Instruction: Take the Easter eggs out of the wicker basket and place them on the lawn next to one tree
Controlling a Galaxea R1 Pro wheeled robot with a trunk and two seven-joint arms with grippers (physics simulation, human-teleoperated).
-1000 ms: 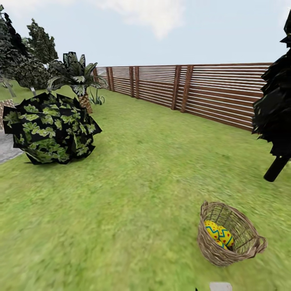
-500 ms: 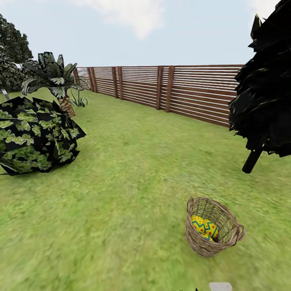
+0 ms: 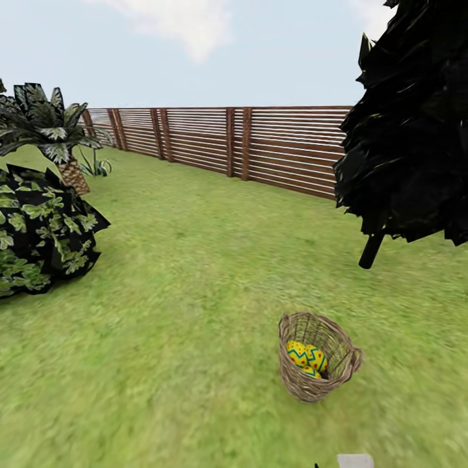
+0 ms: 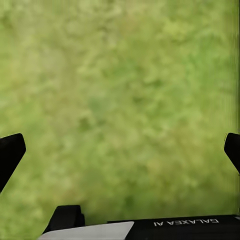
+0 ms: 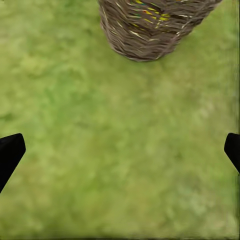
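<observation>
On patchy lawn (image 3: 195, 292), woven tapered wicker basket (image 3: 316, 383), patterned eggs (image 3: 307, 357) inside, both grippers spread wide.

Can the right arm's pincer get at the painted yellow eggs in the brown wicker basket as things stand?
Probably not yet. The right pincer is open over bare green lawn, apart from the brown wicker basket; nothing blocks the painted yellow eggs.
</observation>
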